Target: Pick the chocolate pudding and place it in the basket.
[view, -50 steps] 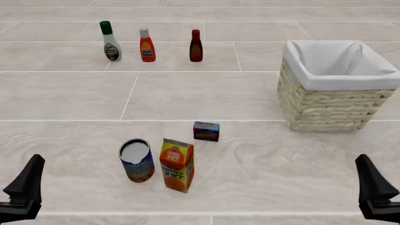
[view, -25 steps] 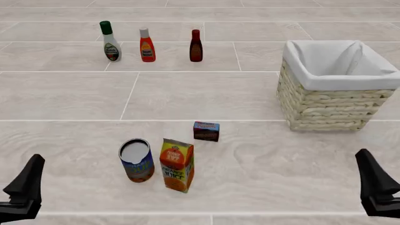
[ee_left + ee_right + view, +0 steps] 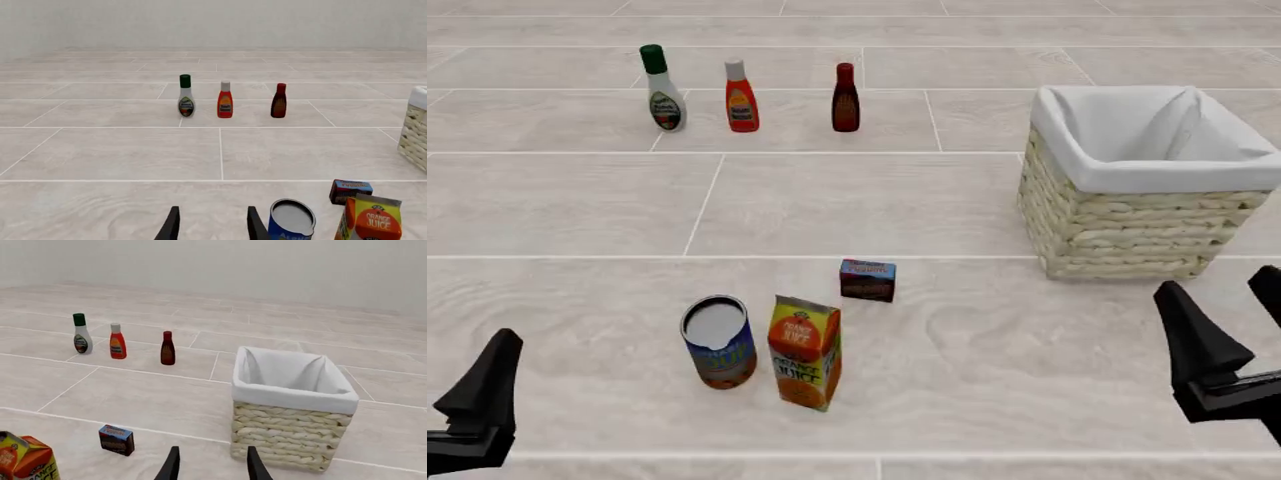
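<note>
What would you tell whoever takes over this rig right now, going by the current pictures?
Left hand: open, empty, low at the near left, away from everything.
Right hand: open, empty, at the near right, in front of the basket.
Chocolate pudding: upright on the table, just beyond the orange juice carton and the blue can, untouched.
Basket: far right; nothing shows inside the white lining.
Done: nothing grasped yet.
Left: bring a hand to the pudding, probably the right, grip it, carry it over the basket rim and release.

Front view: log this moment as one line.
phase: approach | right gripper: open, empty | left gripper: idle | chocolate pudding: on table | basket: empty
</note>
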Motion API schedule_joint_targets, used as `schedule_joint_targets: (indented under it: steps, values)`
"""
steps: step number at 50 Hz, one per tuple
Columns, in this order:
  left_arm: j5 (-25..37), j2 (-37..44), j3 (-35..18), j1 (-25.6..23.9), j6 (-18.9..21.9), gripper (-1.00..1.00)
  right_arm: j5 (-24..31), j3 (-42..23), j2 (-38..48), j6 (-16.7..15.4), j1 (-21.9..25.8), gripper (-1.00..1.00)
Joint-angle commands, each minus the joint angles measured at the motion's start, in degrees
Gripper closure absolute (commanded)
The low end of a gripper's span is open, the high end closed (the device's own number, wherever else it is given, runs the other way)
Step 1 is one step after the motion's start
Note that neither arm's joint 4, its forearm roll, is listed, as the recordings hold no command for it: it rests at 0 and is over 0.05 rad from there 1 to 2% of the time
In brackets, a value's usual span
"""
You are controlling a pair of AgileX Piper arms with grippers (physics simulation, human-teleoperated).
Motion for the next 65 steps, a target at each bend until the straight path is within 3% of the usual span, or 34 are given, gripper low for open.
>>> schedule_joint_targets:
  steps: [1,13,26,50,65]
  values:
    - [0.0,0.0,0.0,0.0,0.0,-1.00,-4.1,-2.2,6.4,-1.3,2.5,-1.00]
    - [0.0,0.0,0.0,0.0,0.0,-1.00,-6.3,-5.8,12.5,-1.6,6.0,-1.00]
    - [0.0,0.0,0.0,0.0,0.0,-1.00,-9.6,-9.5,21.8,0.7,8.4,-1.00]
    - [0.0,0.0,0.0,0.0,0.0,-1.00,-11.3,-19.1,36.3,1.5,14.0,-1.00]
    - [0.0,0.0,0.0,0.0,0.0,-1.00,-12.5,-26.0,48.9,5.4,16.0,-1.00]
